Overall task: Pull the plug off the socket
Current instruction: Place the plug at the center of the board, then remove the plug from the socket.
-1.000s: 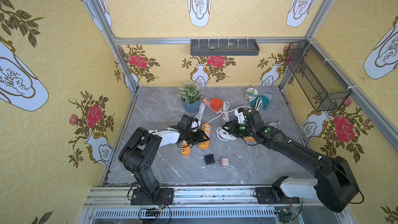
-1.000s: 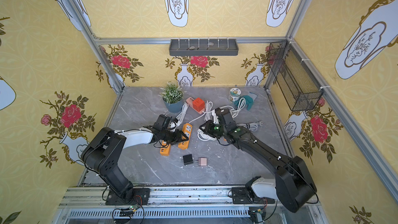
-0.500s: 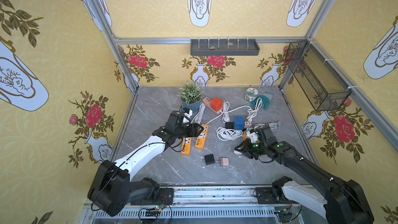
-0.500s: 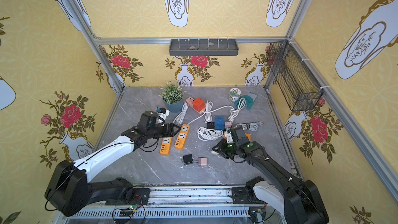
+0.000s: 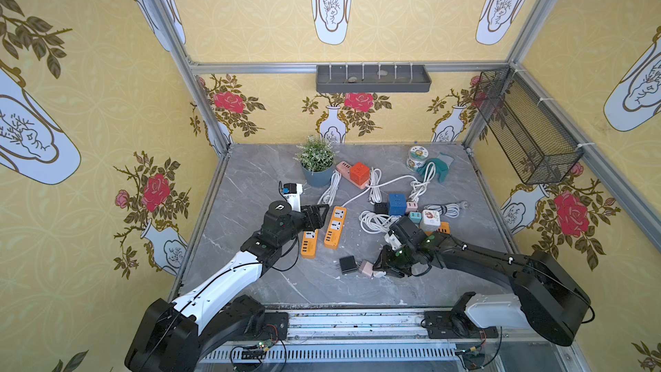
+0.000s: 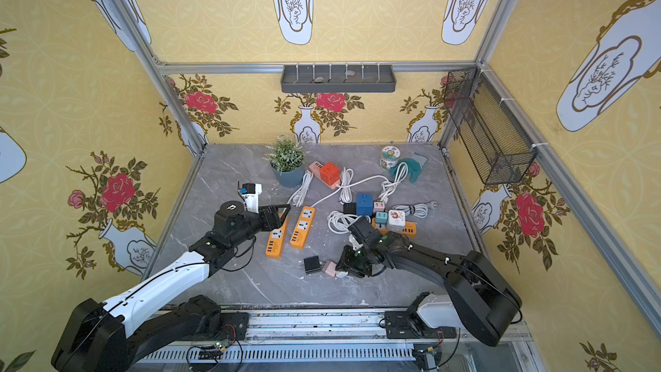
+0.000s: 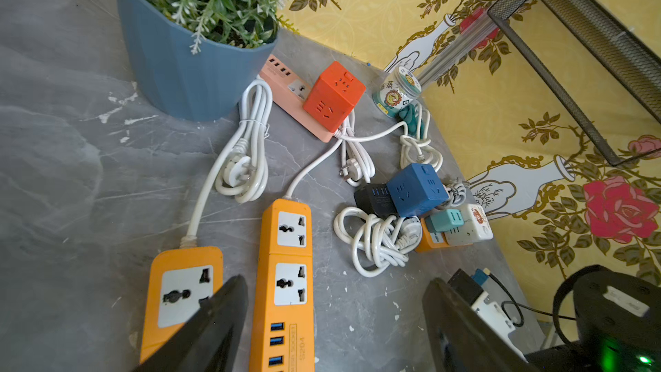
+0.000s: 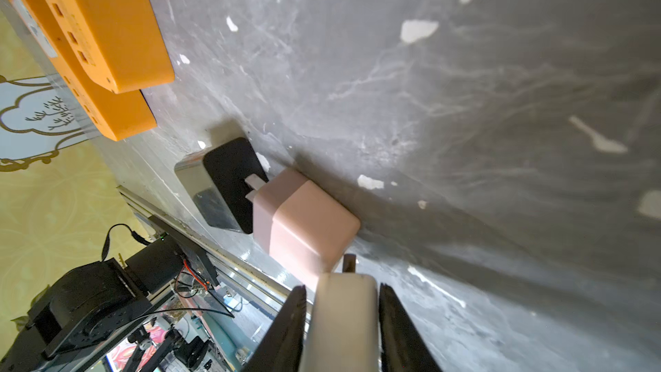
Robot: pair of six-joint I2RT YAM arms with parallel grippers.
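The right arm has drawn back; the left has risen. The left gripper (image 5: 320,215) hangs over the two orange power strips (image 5: 335,227), jaws spread wide and empty. The right gripper (image 8: 341,291) has come down near the table (image 5: 322,291) front with the white plug (image 8: 345,316) between its jaws. The plug is out of any socket, just beside the pink adapter (image 8: 304,220). Pinched or just released: cannot tell. Its prongs are mostly hidden.

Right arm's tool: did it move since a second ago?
Yes. The right tool moved away from the potted plant, toward the front rail, and now sits beside the pink charger.
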